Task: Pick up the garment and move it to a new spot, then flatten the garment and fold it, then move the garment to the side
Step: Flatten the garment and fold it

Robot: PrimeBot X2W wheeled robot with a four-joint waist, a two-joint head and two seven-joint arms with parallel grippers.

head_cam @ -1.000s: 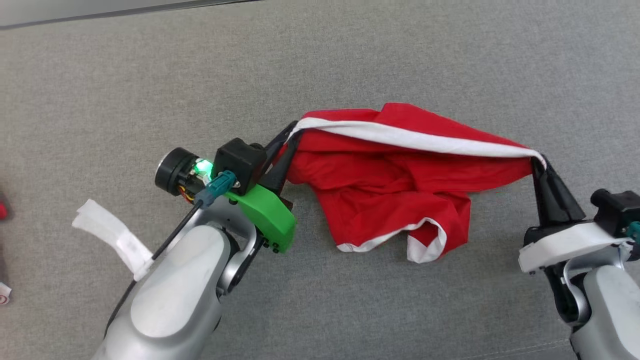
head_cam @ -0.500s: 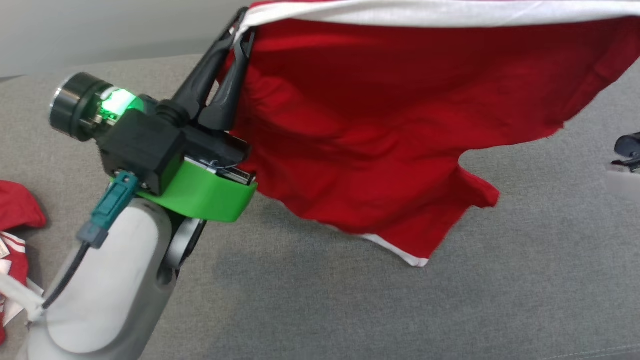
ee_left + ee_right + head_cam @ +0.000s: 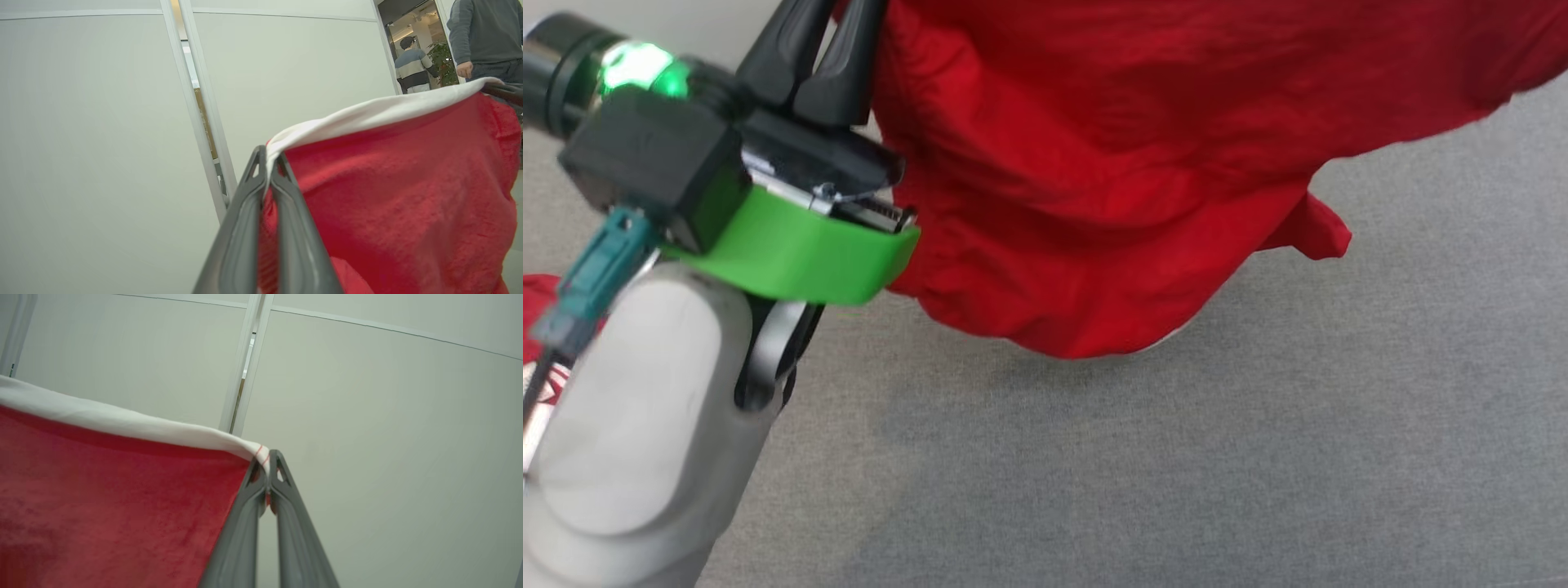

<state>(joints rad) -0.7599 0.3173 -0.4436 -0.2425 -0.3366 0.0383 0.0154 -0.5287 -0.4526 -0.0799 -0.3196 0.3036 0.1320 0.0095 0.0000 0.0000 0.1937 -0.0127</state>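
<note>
The garment [image 3: 1143, 163] is red cloth with a white band along its top edge, and it hangs in the air above the grey surface [image 3: 1176, 474]. My left gripper [image 3: 267, 157] is shut on the left end of the white band, and the red garment [image 3: 400, 196] drapes down to its right. My right gripper [image 3: 267, 457] is shut on the band's other end, where the garment [image 3: 110, 506] stretches away to the left. In the head view, the left gripper's fingers [image 3: 817, 57] rise out of the top edge beside the cloth.
Another red and white piece of clothing [image 3: 543, 327] lies at the left edge of the grey surface. Pale wall panels [image 3: 102, 143] stand behind the raised cloth. Two people [image 3: 412, 67] are visible through a doorway at the far right.
Both grippers have lifted the garment off the grey surface and stretched its white band taut. The cloth now hangs free, and the head camera has shifted.
</note>
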